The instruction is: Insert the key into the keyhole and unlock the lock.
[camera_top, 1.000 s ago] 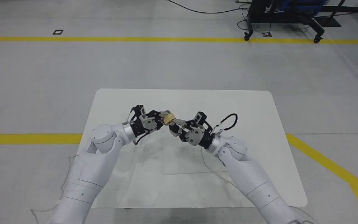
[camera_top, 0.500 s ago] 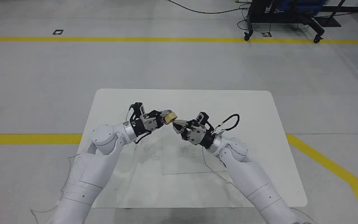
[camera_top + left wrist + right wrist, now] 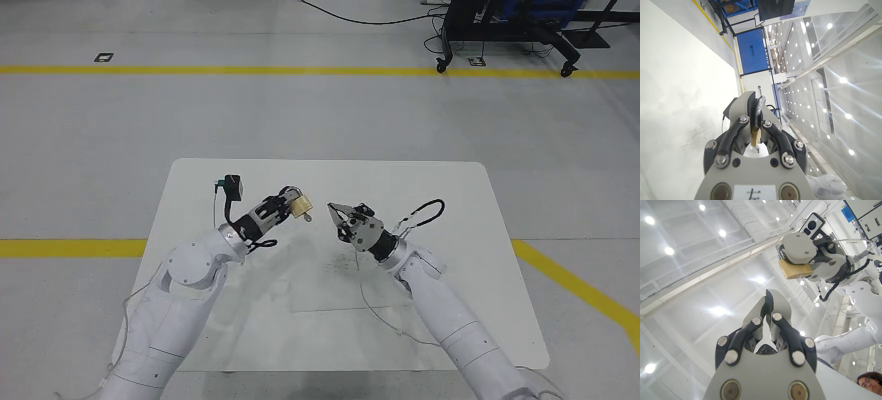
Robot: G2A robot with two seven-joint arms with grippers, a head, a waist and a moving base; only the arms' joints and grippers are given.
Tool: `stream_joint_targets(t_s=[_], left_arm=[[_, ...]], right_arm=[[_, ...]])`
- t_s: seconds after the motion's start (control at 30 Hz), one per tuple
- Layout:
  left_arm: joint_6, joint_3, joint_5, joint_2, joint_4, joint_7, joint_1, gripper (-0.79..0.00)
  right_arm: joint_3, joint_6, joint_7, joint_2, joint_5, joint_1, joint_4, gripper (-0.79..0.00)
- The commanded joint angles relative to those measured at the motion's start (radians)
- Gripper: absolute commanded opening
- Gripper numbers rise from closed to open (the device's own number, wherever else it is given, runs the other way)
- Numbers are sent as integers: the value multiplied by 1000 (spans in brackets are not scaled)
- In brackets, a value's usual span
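Brass padlock [image 3: 298,206] first: it is up off the white table [image 3: 450,190], clamped in the left gripper [image 3: 288,207] over the middle of the tabletop, a little toward the far edge. The left wrist view has the lock edge-on between the two fingers [image 3: 745,106]. Its silvery shackle [image 3: 759,106] is pinched between the dark pads, and the brass body sits nearer the palm. Seen from the right wrist camera, the body juts out from under a pale finger with its bottom face turned this way. A small silver stub [image 3: 800,275] pokes out of that face, and it is the key.

Over to the right gripper [image 3: 340,211]. It sits just beside the lock but apart from it, with a clear gap between the two, and its tips point toward the lock. In its own wrist view the two fingers are pressed together, black ridged pads [image 3: 768,306] meeting, and nothing shows between them.

Further out, a black cable [image 3: 422,213] loops off the right wrist above the tabletop. Both forearms angle in from the near side of the table. Beyond the table, a yellow line [image 3: 300,70] runs across the grey floor.
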Motion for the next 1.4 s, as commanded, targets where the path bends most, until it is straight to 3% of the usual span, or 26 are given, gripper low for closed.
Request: stream_joint_targets(t_s=[0.0, 0.03, 0.07, 0.1, 0.17, 0.27, 0.3, 0.33, 0.37, 0.7, 0.77, 0.8, 0.93, 1.03, 1.1, 1.13, 1.2, 1.23, 1.27, 1.3, 1.37], left_arm=[[6, -3, -12, 0, 0, -4, 1, -785], [11, -3, -15, -1, 1, -6, 0, -785], [20, -3, -22, -1, 2, -11, -1, -785], [25, -4, -24, -1, 3, -14, -2, -785], [33, -2, -22, -1, 5, -17, -4, -785], [41, 0, -21, -2, 8, -19, -7, -785], [42, 0, -21, -2, 8, -19, -8, -785], [44, 1, -20, -2, 9, -20, -8, -785], [47, 2, -20, -2, 10, -20, -9, -785], [65, 10, -38, -6, 29, -49, -27, -785], [72, 8, -41, -6, 33, -46, -29, -785], [79, 5, -46, -6, 36, -41, -29, -785], [98, 3, -52, -7, 38, -33, -32, -785], [104, 13, -36, -8, 38, -29, -36, -785], [104, 19, -18, -9, 40, -24, -40, -785], [103, 20, -15, -9, 40, -23, -41, -785], [101, 22, -11, -10, 41, -20, -42, -785], [99, 23, -6, -10, 40, -19, -41, -785], [97, 22, -2, -10, 40, -17, -41, -785], [95, 22, 1, -10, 39, -16, -39, -785], [94, 21, 4, -10, 37, -15, -37, -785]], right_arm=[[7, -38, -5, 3, -38, -3, -10, -785], [9, -70, -14, 6, -81, -6, -21, -785], [12, -121, -32, 9, -144, -13, -39, -690], [16, -179, -61, 14, -214, -22, -61, -529], [23, -269, -125, 21, -329, -48, -111, -422], [50, -358, -216, 33, -466, -111, -228, -388], [60, -376, -243, 38, -512, -130, -259, -296], [71, -395, -274, 42, -565, -146, -291, -15], [75, -400, -287, 44, -591, -158, -311, 0], [75, -400, -287, 44, -591, -158, -311, 0], [80, -422, -298, 48, -651, -158, -330, 0], [89, -439, -318, 54, -748, -156, -347, 0], [112, -447, -361, 77, -1114, -171, -464, -179], [114, -410, -400, 97, -1521, -194, -581, -212], [93, -343, -468, 105, -1812, -222, -665, -172], [84, -328, -487, 106, -1875, -230, -684, -194], [49, -309, -510, 109, -2022, -242, -721, -357], [32, -303, -511, 110, -2102, -242, -725, -400], [14, -289, -516, 111, -2180, -239, -726, -348], [-8, -278, -524, 110, -2234, -236, -727, -345], [-39, -281, -531, 106, -2253, -230, -724, -394]])
